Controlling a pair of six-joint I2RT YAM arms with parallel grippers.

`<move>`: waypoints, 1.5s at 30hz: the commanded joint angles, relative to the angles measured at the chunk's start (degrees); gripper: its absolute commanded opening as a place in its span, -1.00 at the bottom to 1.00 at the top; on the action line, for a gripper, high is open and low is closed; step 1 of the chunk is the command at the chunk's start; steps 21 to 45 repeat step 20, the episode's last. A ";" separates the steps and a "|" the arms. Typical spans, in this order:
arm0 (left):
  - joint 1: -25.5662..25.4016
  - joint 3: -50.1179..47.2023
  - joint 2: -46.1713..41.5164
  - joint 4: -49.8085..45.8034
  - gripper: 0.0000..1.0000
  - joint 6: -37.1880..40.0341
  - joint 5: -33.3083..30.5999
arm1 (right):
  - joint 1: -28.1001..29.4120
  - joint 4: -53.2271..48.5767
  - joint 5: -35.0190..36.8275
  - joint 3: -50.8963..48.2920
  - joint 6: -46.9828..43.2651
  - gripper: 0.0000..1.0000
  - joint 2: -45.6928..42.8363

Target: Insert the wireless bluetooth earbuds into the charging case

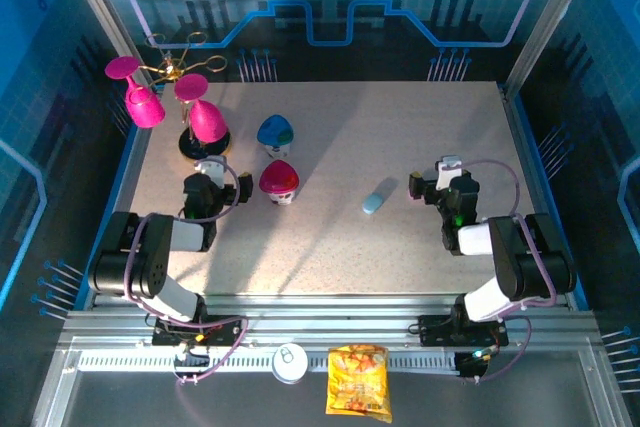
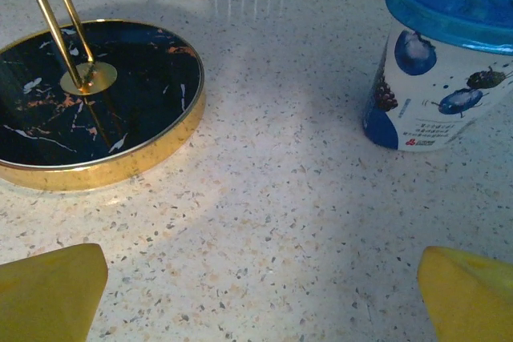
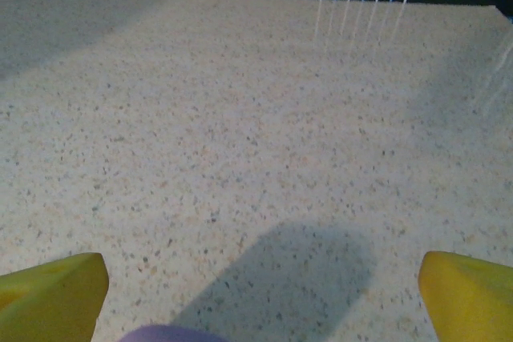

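Note:
A pale blue pebble-shaped charging case (image 1: 373, 201) lies on the speckled table, right of centre. The earbuds are out of view. My right gripper (image 1: 448, 167) stands a little to the right of the case, open, its yellow fingertips (image 3: 56, 294) wide apart over bare table (image 3: 256, 118). A rounded purple shape (image 3: 164, 334) pokes in at the bottom edge of the right wrist view; I cannot tell what it is. My left gripper (image 1: 208, 167) is at the far left, open with nothing between its fingertips (image 2: 48, 290), facing the gap between the stand base and the blue cup.
A gold glass rack with two pink wine glasses (image 1: 145, 105) stands on a black gold-rimmed base (image 2: 88, 110) at the back left. A blue-lidded yoghurt cup (image 2: 445, 70) and a red-lidded cup (image 1: 279, 182) stand beside it. A tin (image 1: 290, 362) and snack bag (image 1: 358, 381) lie on the front rail.

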 commanded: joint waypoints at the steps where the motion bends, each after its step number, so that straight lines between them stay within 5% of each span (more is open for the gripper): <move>1: 0.69 1.13 -0.10 2.35 0.99 -1.83 -0.76 | 0.43 0.44 0.85 1.85 -1.20 1.00 0.52; 45: 0.23 1.46 0.12 2.19 0.99 -1.02 0.14 | 0.76 -1.82 -2.63 3.06 -3.11 1.00 0.61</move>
